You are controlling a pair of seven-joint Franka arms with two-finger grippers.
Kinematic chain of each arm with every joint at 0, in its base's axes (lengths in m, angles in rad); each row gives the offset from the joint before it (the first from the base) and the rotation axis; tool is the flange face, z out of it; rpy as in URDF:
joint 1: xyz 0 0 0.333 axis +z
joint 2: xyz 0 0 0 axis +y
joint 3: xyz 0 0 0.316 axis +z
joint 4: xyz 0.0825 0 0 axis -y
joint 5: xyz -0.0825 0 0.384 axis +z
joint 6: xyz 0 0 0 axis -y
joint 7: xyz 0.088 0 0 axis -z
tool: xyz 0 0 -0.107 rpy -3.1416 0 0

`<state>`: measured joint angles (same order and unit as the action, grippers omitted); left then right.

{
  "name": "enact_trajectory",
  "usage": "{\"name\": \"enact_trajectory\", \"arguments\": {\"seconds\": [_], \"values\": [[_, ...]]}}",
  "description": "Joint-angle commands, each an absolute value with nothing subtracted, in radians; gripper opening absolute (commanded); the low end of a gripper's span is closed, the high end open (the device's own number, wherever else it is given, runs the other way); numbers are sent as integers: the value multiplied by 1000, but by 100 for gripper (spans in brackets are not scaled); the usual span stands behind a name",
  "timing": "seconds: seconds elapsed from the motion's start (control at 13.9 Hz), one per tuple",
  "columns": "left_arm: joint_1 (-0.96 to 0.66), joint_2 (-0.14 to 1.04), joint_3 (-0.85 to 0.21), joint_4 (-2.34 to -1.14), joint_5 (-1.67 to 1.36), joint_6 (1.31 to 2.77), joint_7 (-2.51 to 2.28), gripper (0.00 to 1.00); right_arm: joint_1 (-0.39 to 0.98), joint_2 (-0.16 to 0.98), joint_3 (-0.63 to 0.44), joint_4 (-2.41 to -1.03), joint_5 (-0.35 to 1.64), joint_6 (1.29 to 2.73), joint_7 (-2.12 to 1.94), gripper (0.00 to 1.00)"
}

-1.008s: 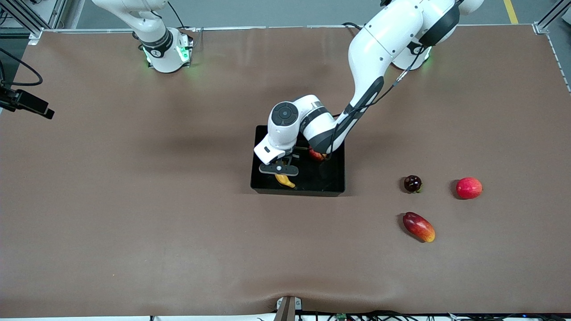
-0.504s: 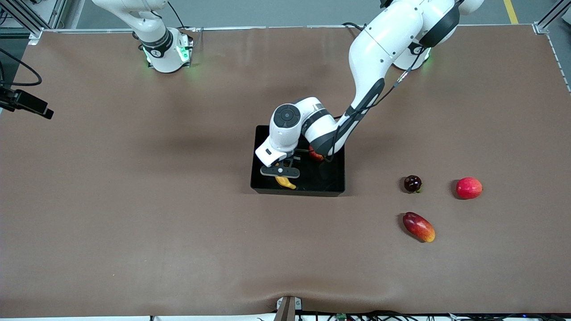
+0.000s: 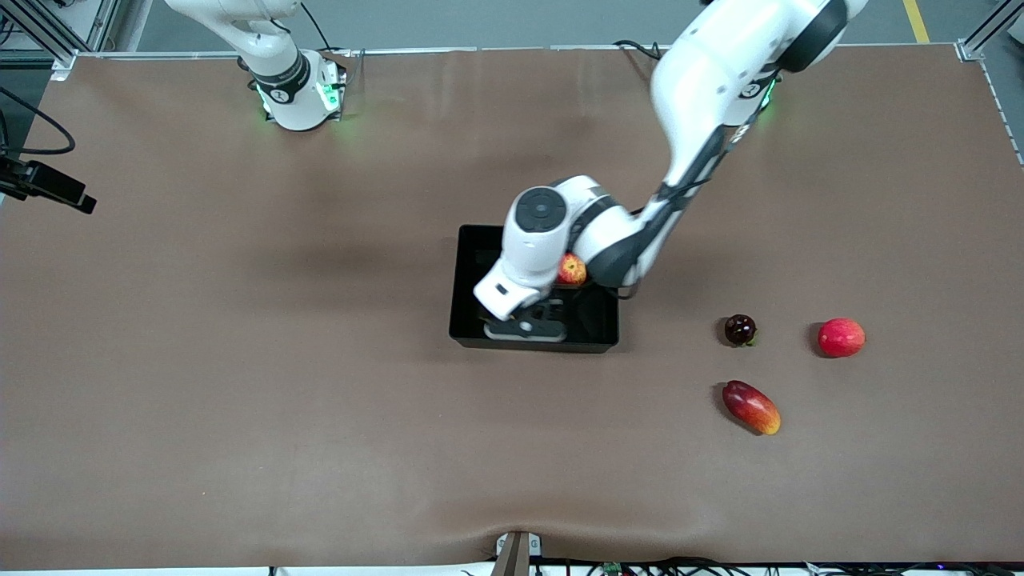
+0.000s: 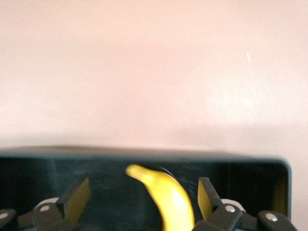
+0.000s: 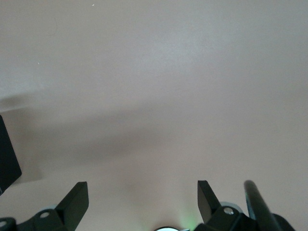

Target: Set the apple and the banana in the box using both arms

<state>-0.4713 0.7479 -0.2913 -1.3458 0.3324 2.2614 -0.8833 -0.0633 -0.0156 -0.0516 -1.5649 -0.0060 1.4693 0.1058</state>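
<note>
One brown counter (image 3: 240, 360), and mid-counter, well clear of every edge and corner, a glossy black box (image 3: 468, 240) with both banana (image 4: 168, 202) and apple (image 3: 571, 269) lying inside. Left tool (image 3: 524, 330) low over the box, spread wide astride the banana, gripping nothing. Right tool (image 5: 139, 192) waiting over bare counter, likewise spread wide and empty. Likely handling: banana light, soft-skinned, easily bruised, best pinched across mid-curve; apple firm, smooth, apt to roll, best taken across its widest girth. No brand, label or writing legible.
</note>
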Motion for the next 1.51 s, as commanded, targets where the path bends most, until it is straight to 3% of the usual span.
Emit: {"name": "enact_trajectory", "arguments": {"seconds": [0.0, 0.29, 0.79, 1.44], "values": [[-352, 565, -298, -1394, 347, 2116, -870, 100, -87, -15, -34, -1562, -9, 1463, 114, 100], [-171, 411, -301, -1394, 260, 1927, -668, 100, -87, -14, -34, -1562, -8, 1463, 114, 100], [46, 270, -301, -1410, 206, 1665, -396, 100, -87, -12, -34, -1562, -8, 1465, 114, 100], [241, -23, -272, -1670, 48, 1628, -125, 100, -87, -12, -34, -1562, -8, 1465, 114, 100]]}}
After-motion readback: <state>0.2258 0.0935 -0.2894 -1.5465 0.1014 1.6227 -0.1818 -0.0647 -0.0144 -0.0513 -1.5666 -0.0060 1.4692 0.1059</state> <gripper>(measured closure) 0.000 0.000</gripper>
